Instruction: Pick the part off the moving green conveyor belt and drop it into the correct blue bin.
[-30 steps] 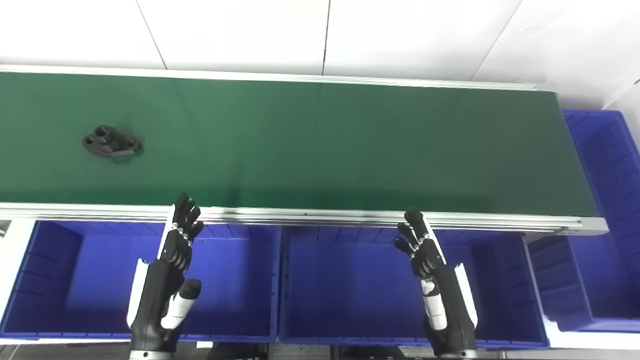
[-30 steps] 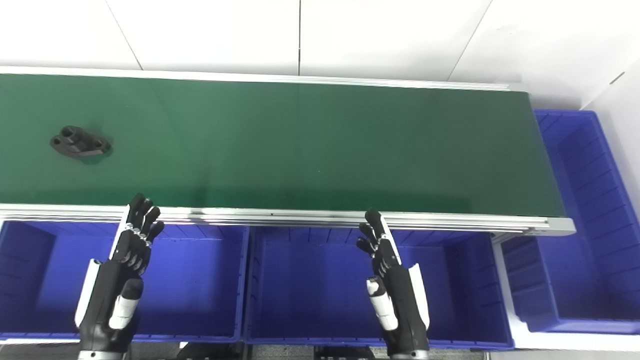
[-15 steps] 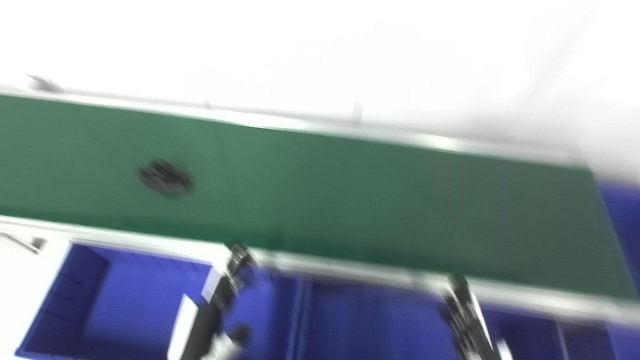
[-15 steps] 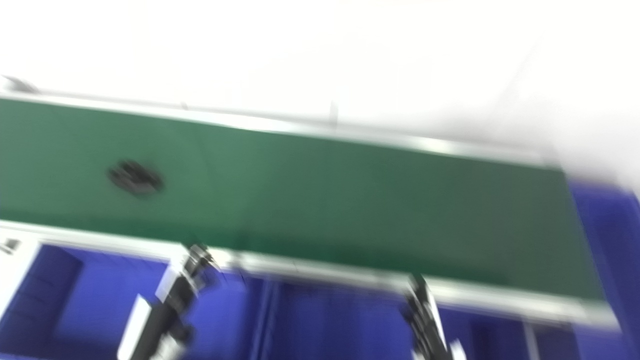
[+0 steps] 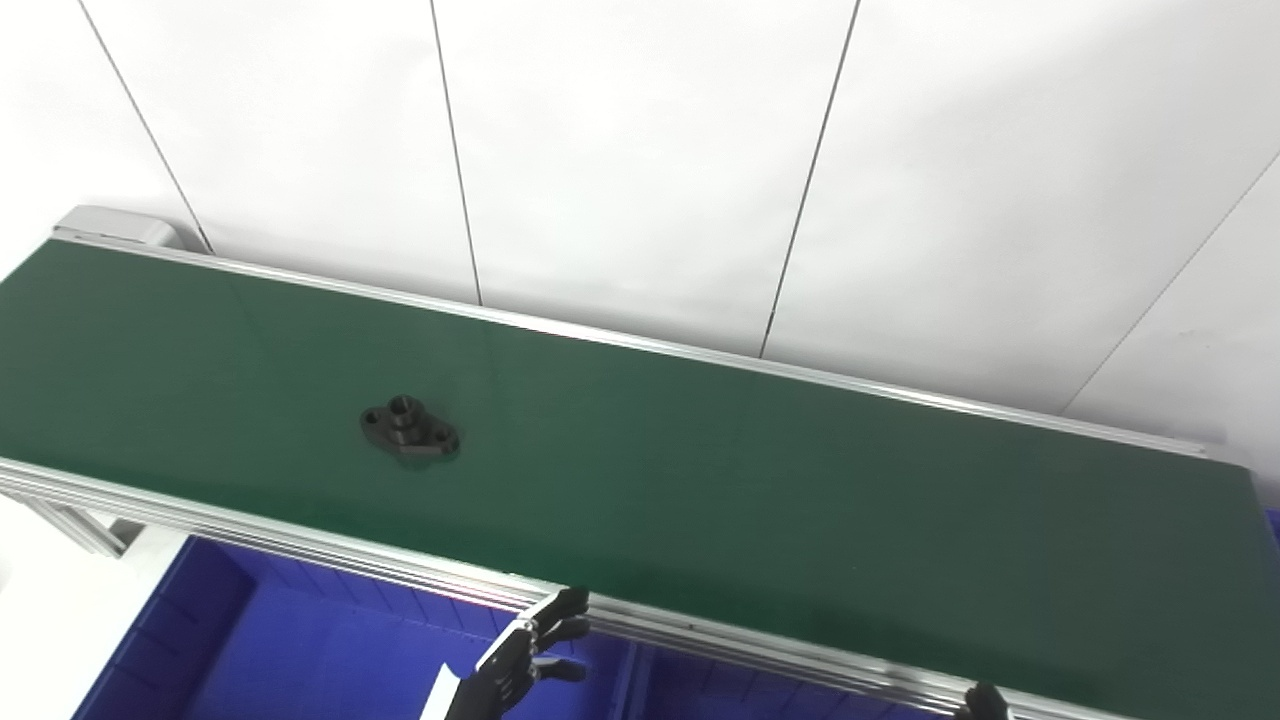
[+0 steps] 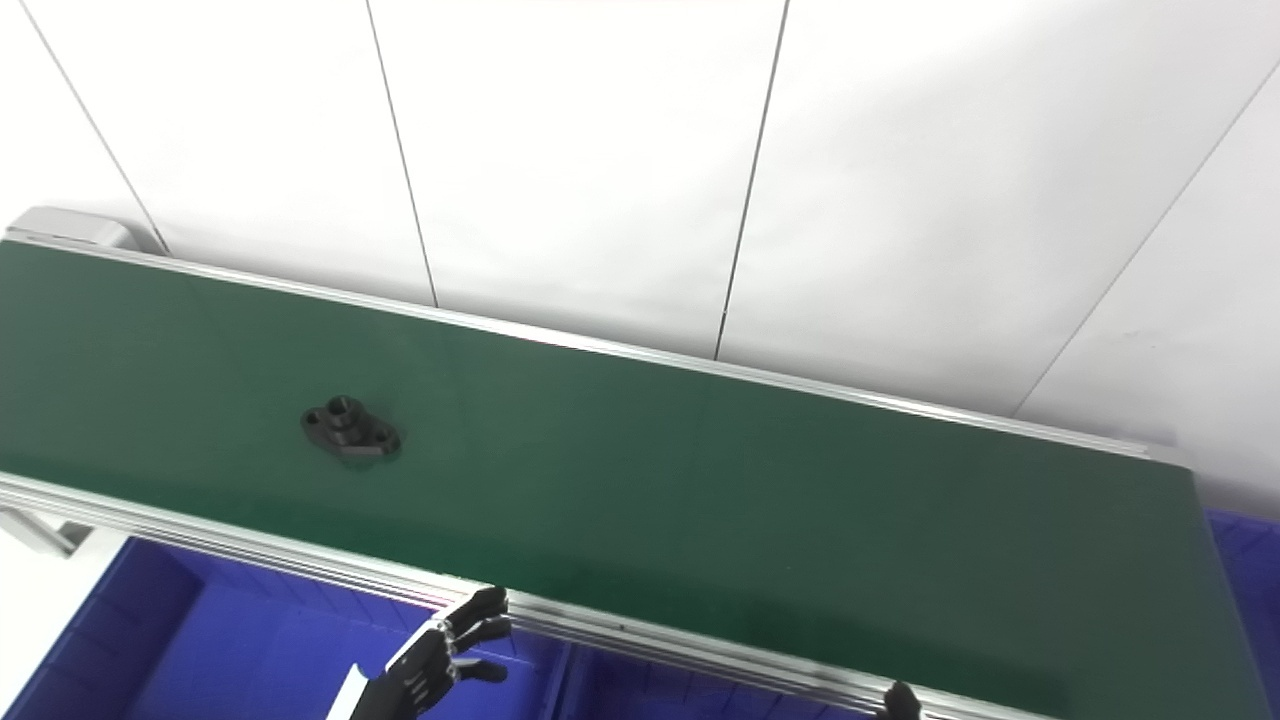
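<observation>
A black flanged part point(image 5: 409, 431) with a raised hub lies on the green conveyor belt point(image 5: 700, 480), left of the middle; it also shows in the right eye view point(image 6: 351, 430). My left hand point(image 5: 520, 660) is open and empty, low at the bottom edge, just below the belt's near rail and over a blue bin point(image 5: 270, 650). Only a fingertip of my right hand point(image 5: 985, 700) shows at the bottom edge, so its state is hidden.
The belt's aluminium near rail point(image 5: 300, 545) runs across in front of both hands. A second blue bin point(image 6: 720, 700) sits under the rail to the right. A white panelled wall point(image 5: 640, 150) stands behind the belt.
The camera has tilted up and turned, so the whole picture shifted and the hands slid to the bottom edge. The part stands further right along the belt.
</observation>
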Controlling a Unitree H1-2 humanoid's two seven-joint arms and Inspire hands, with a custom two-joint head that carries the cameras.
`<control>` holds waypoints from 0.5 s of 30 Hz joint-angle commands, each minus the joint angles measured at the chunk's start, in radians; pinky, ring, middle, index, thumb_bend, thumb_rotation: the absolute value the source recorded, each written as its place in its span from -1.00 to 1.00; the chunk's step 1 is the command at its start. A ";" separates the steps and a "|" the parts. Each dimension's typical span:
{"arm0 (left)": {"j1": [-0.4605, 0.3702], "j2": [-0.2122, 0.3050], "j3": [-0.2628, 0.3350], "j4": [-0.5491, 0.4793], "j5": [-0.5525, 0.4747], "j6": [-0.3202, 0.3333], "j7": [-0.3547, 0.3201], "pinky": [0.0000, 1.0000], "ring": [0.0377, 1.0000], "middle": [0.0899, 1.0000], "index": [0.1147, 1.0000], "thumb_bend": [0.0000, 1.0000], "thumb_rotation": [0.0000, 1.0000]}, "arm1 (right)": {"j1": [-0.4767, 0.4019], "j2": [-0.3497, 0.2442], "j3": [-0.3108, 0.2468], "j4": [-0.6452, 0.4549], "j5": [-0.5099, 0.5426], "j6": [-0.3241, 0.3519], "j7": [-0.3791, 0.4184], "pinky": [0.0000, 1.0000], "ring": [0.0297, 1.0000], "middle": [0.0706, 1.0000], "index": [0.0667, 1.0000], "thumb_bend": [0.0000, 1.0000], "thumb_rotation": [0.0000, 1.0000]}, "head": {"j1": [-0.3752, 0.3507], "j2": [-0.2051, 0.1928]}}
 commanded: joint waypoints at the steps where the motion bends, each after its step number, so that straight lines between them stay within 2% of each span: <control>1: 0.003 -0.001 -0.008 -0.022 0.002 -0.041 0.024 0.22 0.57 0.67 0.61 0.80 0.80 | 0.003 -0.001 -0.006 -0.019 0.013 -0.043 0.011 1.00 1.00 1.00 1.00 0.81 0.90 | -0.005 0.016; 6: 0.007 0.013 -0.009 -0.043 -0.021 -0.039 0.018 0.26 0.60 0.69 0.65 0.72 0.78 | 0.008 0.005 -0.004 -0.041 0.013 -0.030 0.018 1.00 1.00 1.00 1.00 0.76 0.86 | -0.016 0.046; 12: 0.032 0.027 0.000 -0.099 -0.037 -0.016 0.007 0.30 0.65 0.70 0.70 0.86 0.77 | 0.020 0.011 0.000 -0.086 0.002 -0.013 0.018 1.00 1.00 1.00 1.00 0.74 0.82 | -0.031 0.102; 15: 0.046 0.032 0.007 -0.124 -0.038 -0.006 0.008 0.36 0.68 0.73 0.75 0.86 0.72 | 0.026 0.012 0.003 -0.119 -0.008 -0.014 0.018 1.00 1.00 1.00 1.00 0.71 0.81 | -0.035 0.130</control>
